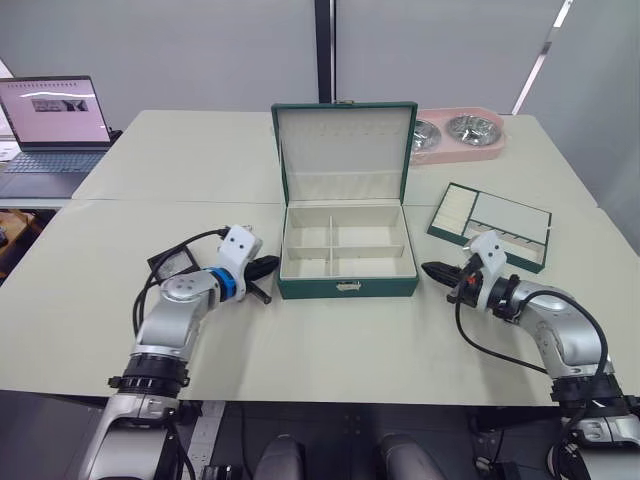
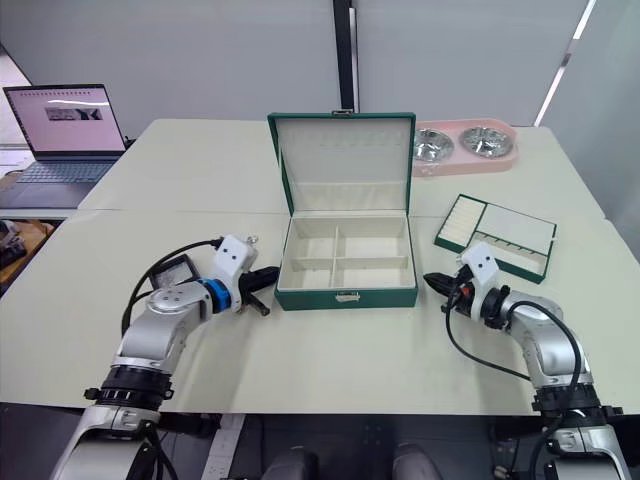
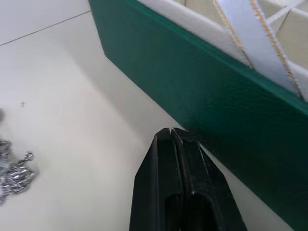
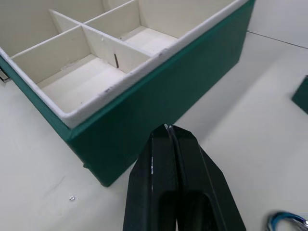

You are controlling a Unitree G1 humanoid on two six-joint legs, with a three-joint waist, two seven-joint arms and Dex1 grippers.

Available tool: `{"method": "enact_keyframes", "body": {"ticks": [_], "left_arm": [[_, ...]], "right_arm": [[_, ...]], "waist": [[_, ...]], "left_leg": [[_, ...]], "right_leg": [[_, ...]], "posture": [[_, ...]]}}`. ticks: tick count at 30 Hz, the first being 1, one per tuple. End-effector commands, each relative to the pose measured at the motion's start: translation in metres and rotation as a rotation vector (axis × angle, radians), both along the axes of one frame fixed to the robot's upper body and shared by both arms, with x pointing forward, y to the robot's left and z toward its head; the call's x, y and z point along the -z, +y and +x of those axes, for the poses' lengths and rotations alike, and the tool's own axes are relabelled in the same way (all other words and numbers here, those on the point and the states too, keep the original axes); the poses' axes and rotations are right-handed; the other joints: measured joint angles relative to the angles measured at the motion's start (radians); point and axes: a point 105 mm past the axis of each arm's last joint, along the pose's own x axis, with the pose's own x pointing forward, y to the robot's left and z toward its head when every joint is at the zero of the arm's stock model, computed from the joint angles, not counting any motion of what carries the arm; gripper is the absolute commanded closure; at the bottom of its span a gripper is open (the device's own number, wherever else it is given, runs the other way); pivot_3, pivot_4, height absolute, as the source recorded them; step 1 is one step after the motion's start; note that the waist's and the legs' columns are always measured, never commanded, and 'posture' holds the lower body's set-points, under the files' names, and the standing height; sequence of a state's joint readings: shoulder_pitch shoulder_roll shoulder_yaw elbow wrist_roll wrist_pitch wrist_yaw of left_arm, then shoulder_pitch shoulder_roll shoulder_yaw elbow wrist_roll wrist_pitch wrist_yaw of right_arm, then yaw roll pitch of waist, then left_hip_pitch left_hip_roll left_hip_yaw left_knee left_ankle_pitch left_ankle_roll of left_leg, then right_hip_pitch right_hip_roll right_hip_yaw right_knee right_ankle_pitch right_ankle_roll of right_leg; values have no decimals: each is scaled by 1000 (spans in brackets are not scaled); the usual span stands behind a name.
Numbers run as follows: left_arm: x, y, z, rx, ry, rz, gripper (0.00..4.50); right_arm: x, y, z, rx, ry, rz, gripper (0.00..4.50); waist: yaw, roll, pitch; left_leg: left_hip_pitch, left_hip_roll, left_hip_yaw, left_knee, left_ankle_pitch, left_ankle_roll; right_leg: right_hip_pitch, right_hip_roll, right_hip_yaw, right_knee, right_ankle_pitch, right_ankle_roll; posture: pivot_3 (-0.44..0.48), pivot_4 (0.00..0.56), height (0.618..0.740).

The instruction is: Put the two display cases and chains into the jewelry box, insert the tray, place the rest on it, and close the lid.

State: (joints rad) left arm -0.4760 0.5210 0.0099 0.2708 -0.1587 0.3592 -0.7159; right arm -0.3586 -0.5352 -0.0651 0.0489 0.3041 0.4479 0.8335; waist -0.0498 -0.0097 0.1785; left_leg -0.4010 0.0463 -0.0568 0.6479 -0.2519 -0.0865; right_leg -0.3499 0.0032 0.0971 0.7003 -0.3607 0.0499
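Note:
The dark green jewelry box (image 1: pixel 346 287) stands open at the table's middle, its lid (image 1: pixel 345 140) upright behind it. The cream compartments look bare. My left gripper (image 1: pixel 268 268) lies shut just off the box's front left corner, holding nothing; the left wrist view has its tips (image 3: pixel 171 132) close to the green wall. A silver chain (image 3: pixel 12 171) lies bunched on the table beside it. One black-framed display case (image 1: pixel 172 262) sits behind my left forearm. My right gripper (image 1: pixel 432 270) is shut and empty near the box's front right corner. The tray (image 1: pixel 490 225) rests right of the box.
A pink double pet bowl (image 1: pixel 460 135) stands behind the box at the back right. An open laptop (image 1: pixel 55 125) sits on the far left table. A seam between tables (image 1: pixel 150 200) runs across behind my left arm.

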Motion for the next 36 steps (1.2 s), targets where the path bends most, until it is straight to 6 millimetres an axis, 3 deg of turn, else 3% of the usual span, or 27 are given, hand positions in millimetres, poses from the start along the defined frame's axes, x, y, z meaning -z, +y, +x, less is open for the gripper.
{"method": "enact_keyframes", "body": {"ticks": [1, 2, 6, 11, 17, 18, 23, 27, 36], "left_arm": [[-16, 28, -3, -52, -58, -6, 4500], [-21, 39, -6, -68, -68, -11, 4500], [-37, 92, -30, -156, -101, -20, 3658], [-37, 155, -66, -284, -61, 52, 2090], [-42, 205, -99, -401, -34, 110, 142], [-45, 216, -105, -434, -37, 121, 0], [-49, 252, -127, -558, -49, 133, 0], [-37, 272, -140, -637, -37, 143, 0], [-29, 277, -142, -668, -53, 124, 0]], "right_arm": [[-20, -14, -4, 15, -60, 39, 4486], [-22, -22, -6, 23, -59, 40, 4486], [-25, -71, -19, 93, -29, -16, 4500], [-27, -130, -35, 187, 8, -88, 3421], [-29, -169, -48, 269, 29, -111, 1835], [-27, -177, -50, 294, 34, -125, 1586], [-24, -204, -58, 384, 38, -130, 62], [-16, -215, -62, 432, 42, -136, 23], [-13, -224, -64, 476, 27, -134, 23]], "waist": [[-2, 0, 0], [-3, 0, 0], [-6, 0, 0], [-6, 0, 0], [-8, 0, 0], [-8, 0, 1], [-8, -1, 1], [-9, 0, 1], [-9, 0, 1]], "left_leg": [[0, 0, 0, 0, 0, 0], [0, 0, 0, 0, 0, 0], [-1, 0, 0, -2, 0, 0], [1, 0, 1, -2, 0, 0], [2, 1, 1, -2, 0, 0], [1, 1, 1, -2, 0, 0], [2, 1, 2, -3, 0, 0], [2, 1, 3, -3, 0, 0], [2, 1, 3, -3, 0, 0]], "right_leg": [[0, 0, 0, 0, 0, 0], [0, 0, 0, 0, 0, 0], [-1, 0, 0, -1, 0, 0], [0, -1, 0, -3, 0, 0], [1, 0, 0, -2, 0, 0], [1, 0, 0, -2, 0, 0], [0, 0, 1, -2, 0, 0], [0, 0, 1, -2, 0, 0], [0, 0, 1, -2, 0, 0]], "posture": [[0, 150, 740], [0, 150, 740], [0, 150, 740], [0, 150, 740], [0, 150, 740], [0, 150, 740], [0, 150, 740], [0, 150, 740], [0, 150, 740]]}}
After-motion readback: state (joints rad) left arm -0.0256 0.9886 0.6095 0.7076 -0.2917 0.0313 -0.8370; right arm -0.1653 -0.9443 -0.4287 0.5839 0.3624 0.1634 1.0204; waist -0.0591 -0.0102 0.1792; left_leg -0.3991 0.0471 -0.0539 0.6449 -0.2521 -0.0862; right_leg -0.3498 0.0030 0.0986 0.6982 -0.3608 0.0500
